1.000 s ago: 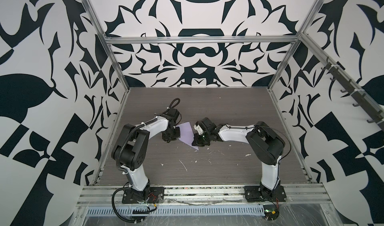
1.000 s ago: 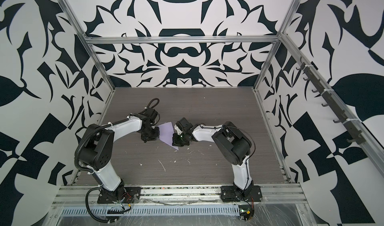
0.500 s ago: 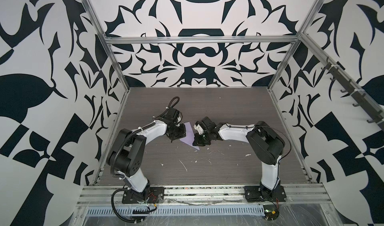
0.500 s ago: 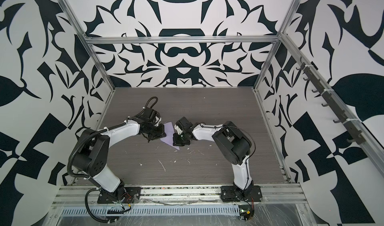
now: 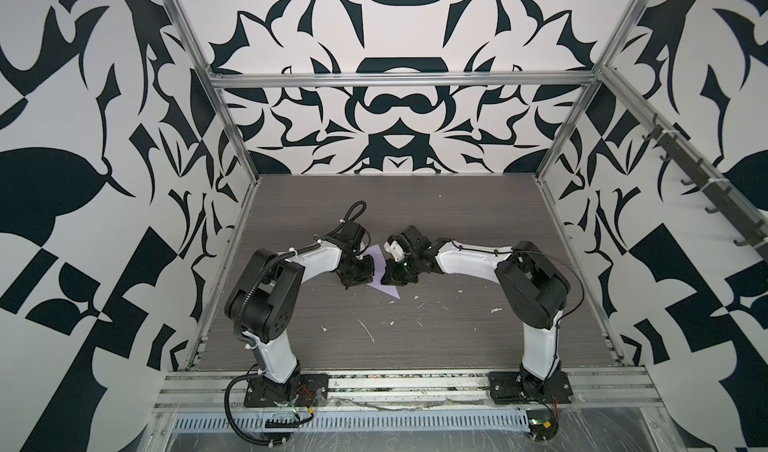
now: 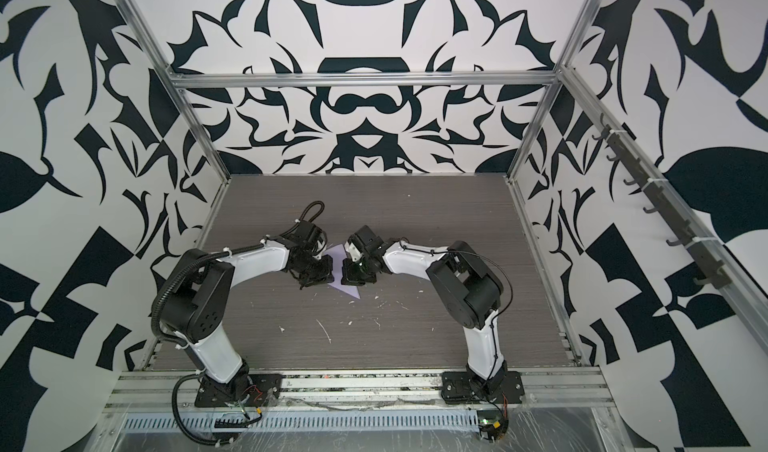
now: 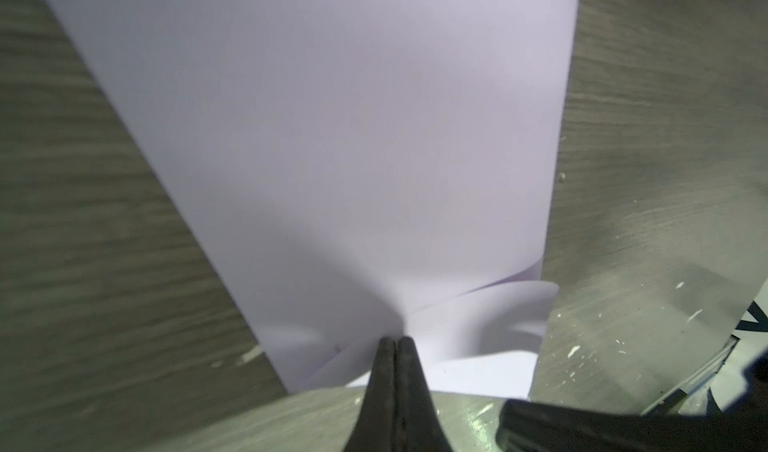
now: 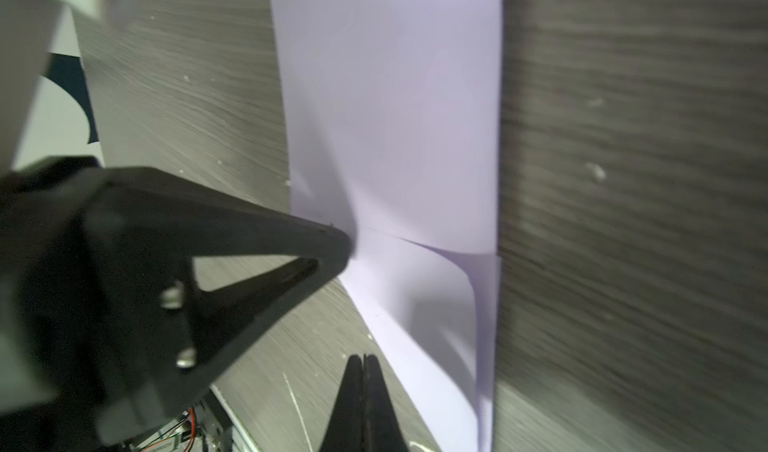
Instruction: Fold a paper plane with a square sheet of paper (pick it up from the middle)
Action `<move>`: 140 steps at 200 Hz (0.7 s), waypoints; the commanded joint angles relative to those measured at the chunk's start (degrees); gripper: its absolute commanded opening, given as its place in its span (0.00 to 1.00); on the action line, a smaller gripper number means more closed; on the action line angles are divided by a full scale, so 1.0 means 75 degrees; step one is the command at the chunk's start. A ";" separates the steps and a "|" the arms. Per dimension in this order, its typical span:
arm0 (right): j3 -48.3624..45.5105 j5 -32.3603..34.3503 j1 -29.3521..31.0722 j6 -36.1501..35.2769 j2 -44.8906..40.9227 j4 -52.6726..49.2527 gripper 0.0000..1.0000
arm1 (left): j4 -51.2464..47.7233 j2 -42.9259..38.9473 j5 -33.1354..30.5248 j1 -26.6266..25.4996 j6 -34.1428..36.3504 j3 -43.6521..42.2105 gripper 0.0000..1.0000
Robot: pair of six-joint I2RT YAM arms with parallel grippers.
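Pinching with jaws fully closed, the left black parallel gripper [image 7: 392,341] has a pucker of the thin lilac-purple square sheet of paper [image 7: 353,138] caught at its tips. Loose creases and a curled flap fan out from that nip in the left wrist view, so it reads as a real grip, not just a touch. Opposite, the right black parallel gripper [image 8: 363,360] is also closed tight, tips at the sheet's long edge in its own wrist view; whether it pins paper or only touches the dark grey wood-grain tabletop [image 8: 623,221], cannot tell. In both top views the two face each other nearly tip to tip, left gripper [image 5: 368,278] at 9 o'clock of the sheet [image 5: 387,289], right gripper [image 5: 384,277] at 3 o'clock, paper between and under them mid-table. Sheet does not lie as a flat square: it shows as a narrow tapered shape, sharp end aimed at 5 o'clock, broad end at 12 o'clock partly hidden by the grippers. Small white flecks [image 5: 368,331] lie at 6 o'clock of it, apart. Step in hand, my read: an intermediate fold, task far from done. Next move likely calls for carrying the pinched layer over to the opposite edge while the right tips stop the rest sliding, then pressing the crease flat. Thin paper, so go slow and low or it buckles.
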 commanded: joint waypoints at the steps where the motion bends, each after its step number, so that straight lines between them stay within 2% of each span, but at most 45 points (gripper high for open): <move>1: 0.0306 -0.0131 0.0091 0.0165 0.0274 -0.0009 0.00 | -0.0499 0.0247 -0.0349 -0.0088 0.0086 0.0000 0.00; 68: 0.0159 0.0117 0.0117 0.0248 0.0404 -0.0364 0.00 | -0.0661 0.0355 -0.0608 -0.0103 0.0109 0.0006 0.00; 140: -0.1344 0.0410 0.0049 0.0266 -0.0479 -0.0524 0.00 | -0.0802 0.0407 -0.0866 -0.0111 0.0132 0.0005 0.00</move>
